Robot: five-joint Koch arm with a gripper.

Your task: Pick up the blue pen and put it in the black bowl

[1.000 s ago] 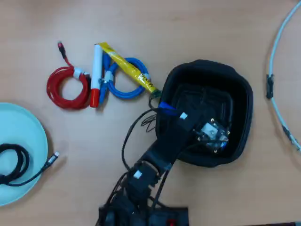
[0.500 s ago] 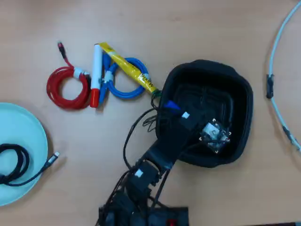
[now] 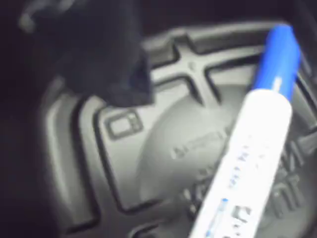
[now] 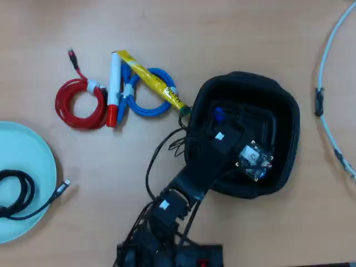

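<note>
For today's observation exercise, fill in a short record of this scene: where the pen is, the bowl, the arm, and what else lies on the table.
pen: blue pen inside the bowl, cap showing from above
bowl: black bowl, on the table
arm: reaching over the bowl; gripper state cannot be told
other items: red cable, blue cable, red-capped marker, yellow pen, turquoise plate

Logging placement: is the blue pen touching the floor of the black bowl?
Cannot tell. The wrist view shows the blue pen over the black bowl floor, but no plain contact or gap; overhead, only its cap shows.
</note>
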